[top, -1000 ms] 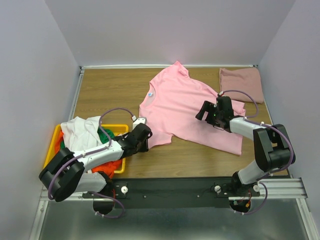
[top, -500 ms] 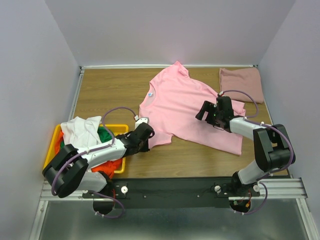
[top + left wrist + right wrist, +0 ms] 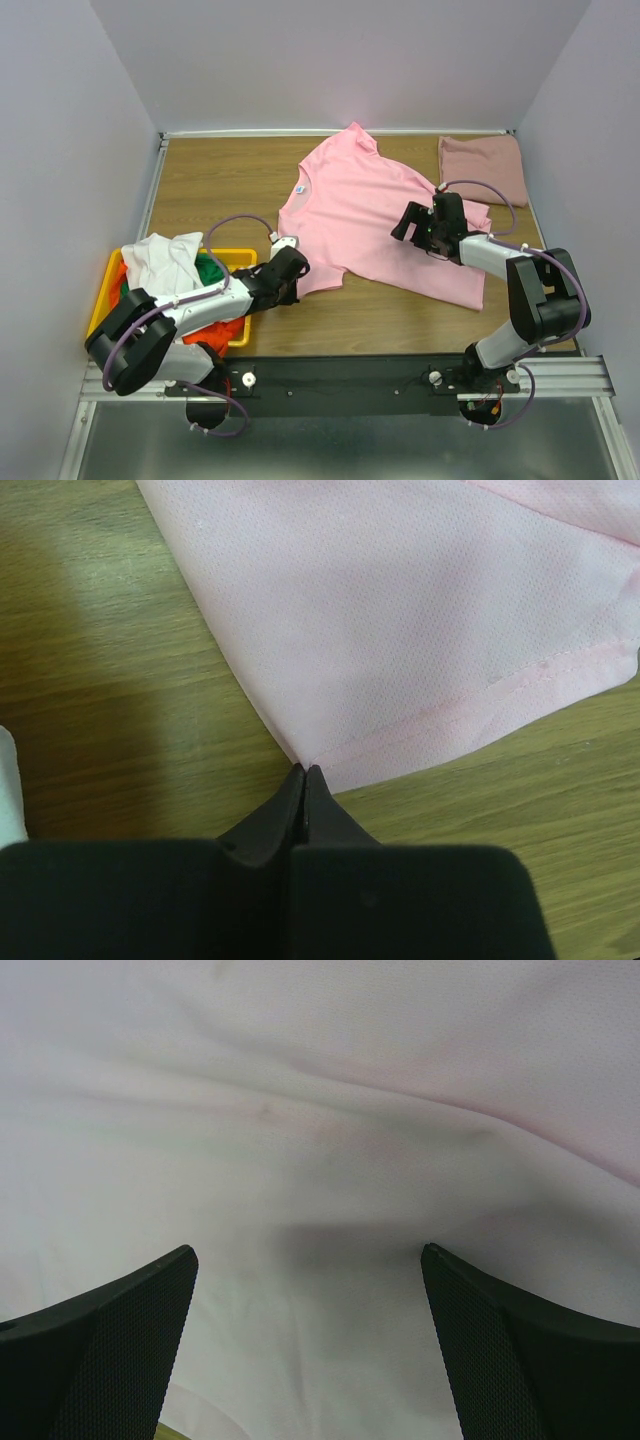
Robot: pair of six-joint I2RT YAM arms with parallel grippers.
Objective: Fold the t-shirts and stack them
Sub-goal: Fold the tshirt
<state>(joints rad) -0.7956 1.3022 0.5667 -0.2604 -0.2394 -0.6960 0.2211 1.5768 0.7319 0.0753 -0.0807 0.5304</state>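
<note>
The bright pink cotton t-shirt (image 3: 365, 215) lies spread out flat near the middle of the brown wooden tabletop (image 3: 210, 180). It is turned askew, with its neckline facing left. A small pale neck label (image 3: 302, 187) shows there. The cloth is a fine knit, mostly smooth. My right wrist camera shows a few soft creases and one shallow fold running across it. A stitched hem borders its near-left corner.

That corner is where my left gripper (image 3: 305, 785) sits, low on the wood. Its two dark fingers are pressed together with no gap, and the very tip of the hemmed corner disappears between them. I have it pinched.

My right gripper (image 3: 310, 1345) hangs over the right half of the same shirt. Its jaws are spread wide, with only pink fabric showing between the two textured pads (image 3: 110, 1350). It holds nothing.

In the far right corner of the table, apart from the spread shirt, a dusty rose-pink t-shirt (image 3: 482, 168) lies folded into a neat rectangle.

At the near left edge stands a yellow plastic bin (image 3: 108, 272). A crumpled white t-shirt (image 3: 165, 260) is heaped on top. A green t-shirt (image 3: 210, 270) and an orange t-shirt (image 3: 228, 330) are bunched beneath it and spill over the rim.
</note>
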